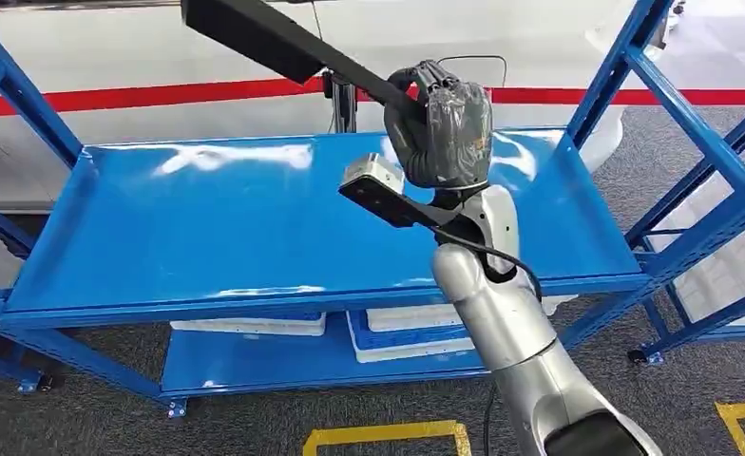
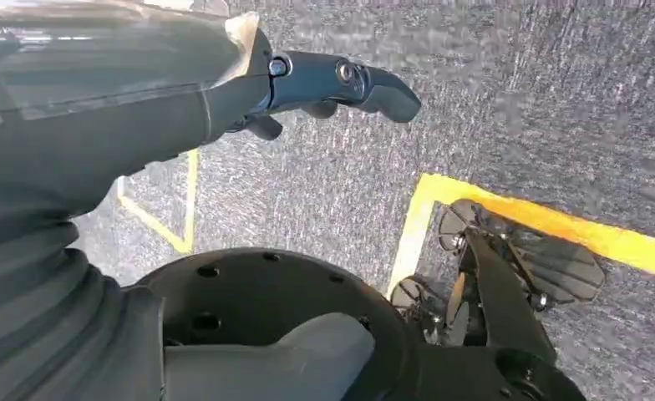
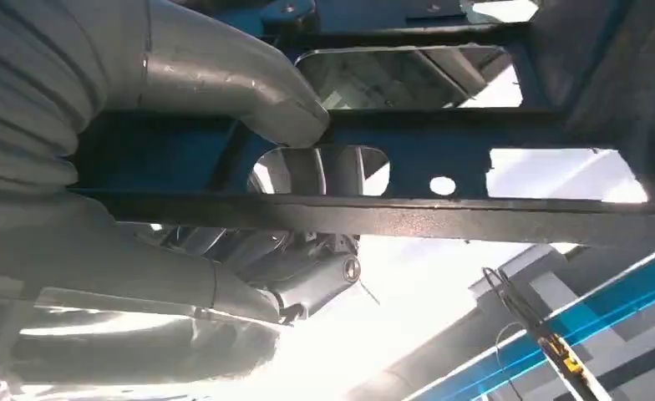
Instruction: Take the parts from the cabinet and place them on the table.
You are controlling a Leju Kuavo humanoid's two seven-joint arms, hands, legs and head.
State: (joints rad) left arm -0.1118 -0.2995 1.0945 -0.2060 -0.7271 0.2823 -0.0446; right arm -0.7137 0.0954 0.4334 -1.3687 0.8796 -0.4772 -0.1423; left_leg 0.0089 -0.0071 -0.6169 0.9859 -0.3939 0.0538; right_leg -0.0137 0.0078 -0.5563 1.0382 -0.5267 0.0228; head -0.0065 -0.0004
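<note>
My right hand [image 1: 440,128] is raised above the top shelf [image 1: 207,228] of the blue cabinet and grips a long black bar-shaped part [image 1: 255,33]. The part slants up and away to the left, clear of the shelf. In the right wrist view the same black part [image 3: 474,219] runs across between my thumb [image 3: 249,92] and the darker fingers [image 3: 307,276]. My left hand [image 2: 307,83] hangs at my side over grey carpet and holds nothing. The top shelf carries no parts.
White and blue trays [image 1: 402,332] lie on the cabinet's lower shelf. A second blue rack [image 1: 720,190] stands close on the right. Yellow tape lines [image 1: 388,437] mark the carpet in front. A black stand [image 1: 342,104] rises behind the cabinet.
</note>
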